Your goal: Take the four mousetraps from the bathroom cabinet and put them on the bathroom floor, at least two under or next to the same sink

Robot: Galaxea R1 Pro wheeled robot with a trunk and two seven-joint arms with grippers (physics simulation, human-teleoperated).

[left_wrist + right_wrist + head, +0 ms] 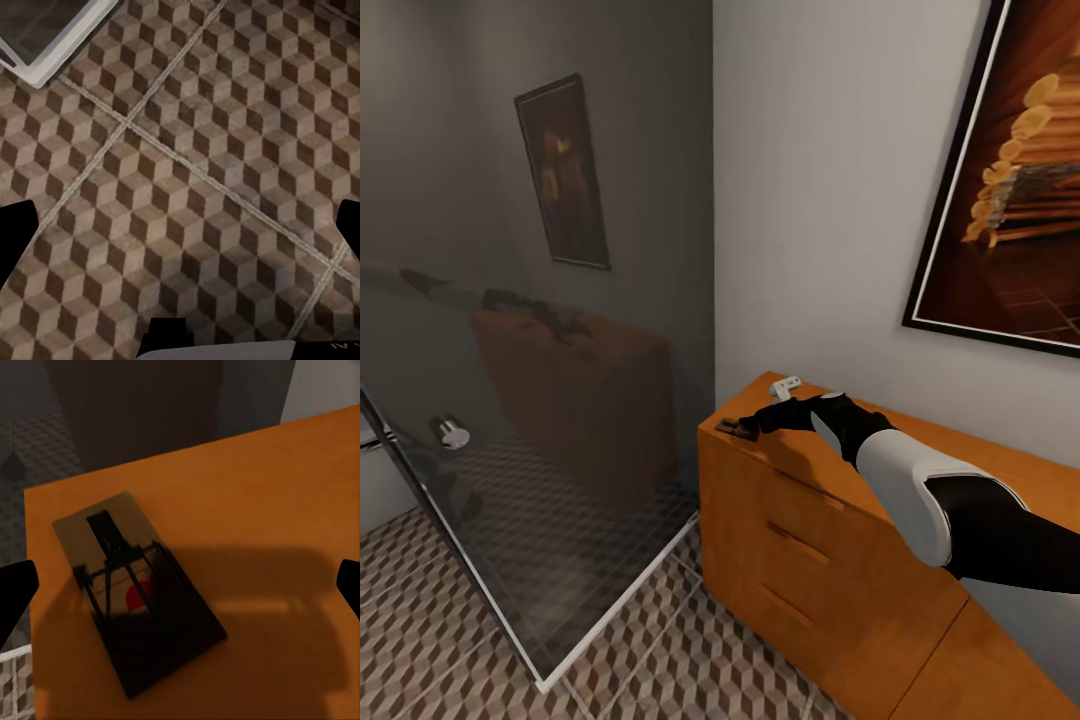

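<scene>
black and white right arm (920,490) reaching from the lower right of the head view across the flat top of the orange-brown cabinet (800,530), toward its far left corner. right gripper (752,427) hovering just over that corner, fingers (15,592) spread wide at the two edges of the right wrist view, nothing between them. mousetrap (135,585) lying flat on the cabinet top (285,525) directly below the gripper, near the corner edge, brown board with dark wire parts and a red spot in the middle, half covered by the gripper's shadow; seen in the head view as a small dark shape (732,428) at the cabinet's corner. small white object (786,387) resting on the cabinet top by the wall, just behind the gripper; cannot tell what it is. left gripper (180,225) pointing down at the bathroom floor (195,150), black fingertips (16,229) well apart at either edge of the left wrist view, holding nothing. cube-patterned tiles with pale grout lines spreading below the cabinet's drawer fronts (660,640). glass shower screen (530,420) with a white base strip standing left of the cabinet, mirroring it dimly. framed picture hanging on the wall, large above the cabinet (1010,170), its darker reflection in the glass (563,170).
</scene>
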